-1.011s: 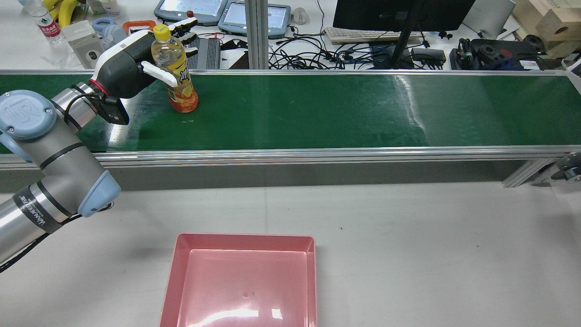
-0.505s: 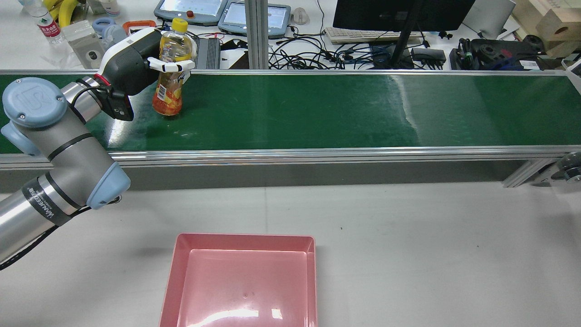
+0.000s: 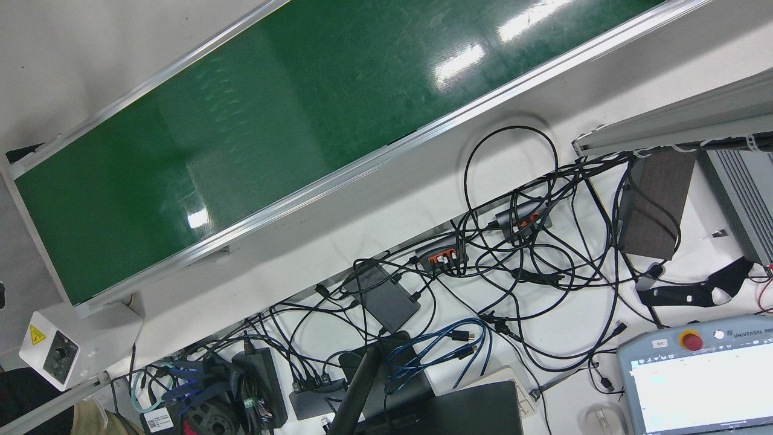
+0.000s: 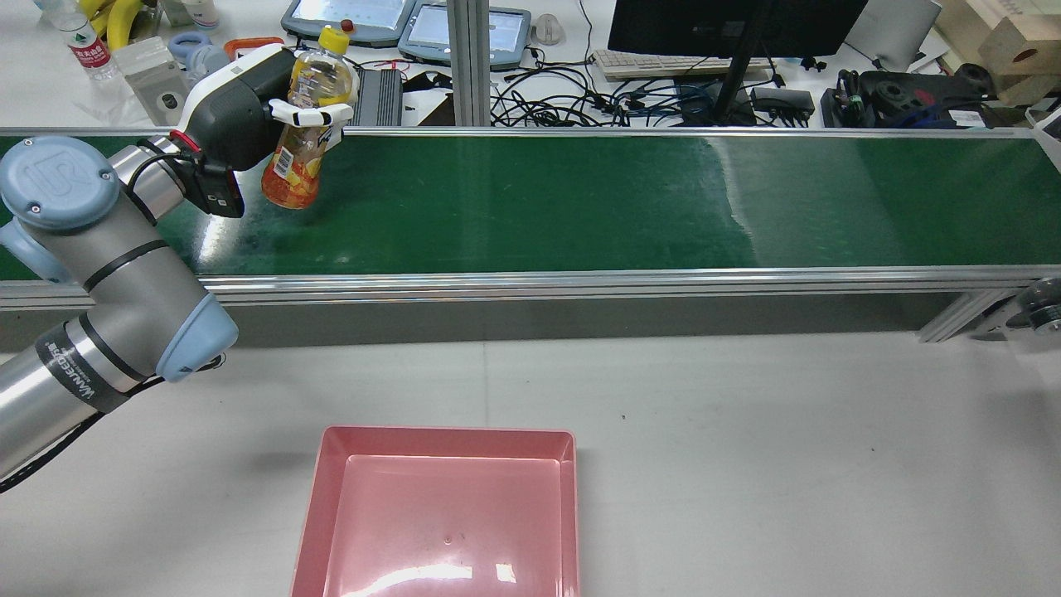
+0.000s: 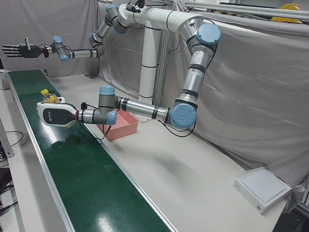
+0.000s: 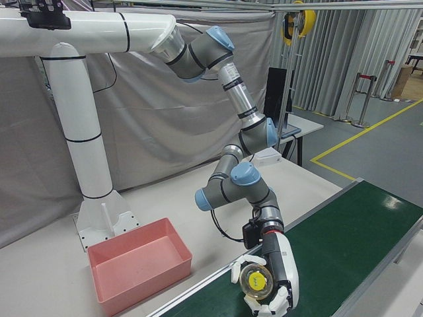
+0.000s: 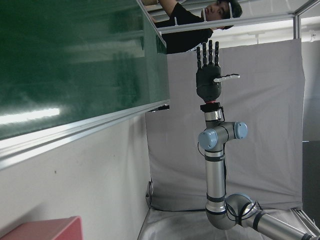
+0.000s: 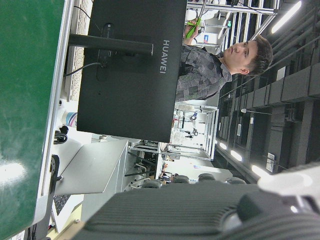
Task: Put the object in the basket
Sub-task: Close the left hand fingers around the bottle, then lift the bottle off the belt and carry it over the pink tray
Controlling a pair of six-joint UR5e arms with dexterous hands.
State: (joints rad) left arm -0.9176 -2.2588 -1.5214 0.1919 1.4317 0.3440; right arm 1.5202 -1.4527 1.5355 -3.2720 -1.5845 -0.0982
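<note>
The bottle (image 4: 301, 124) is grasped by the left hand (image 4: 249, 104) above the conveyor belt (image 4: 580, 199) near its left end, cap tilted away from the robot, with the pink basket (image 4: 319, 497) lying well nearer the robot's edge of the table (image 4: 787, 456); the right hand (image 5: 18, 50) is held open and idle.

Bare white table (image 4: 746, 431) lies open between green conveyor (image 4: 580, 199) and pink basket (image 4: 572, 497).
</note>
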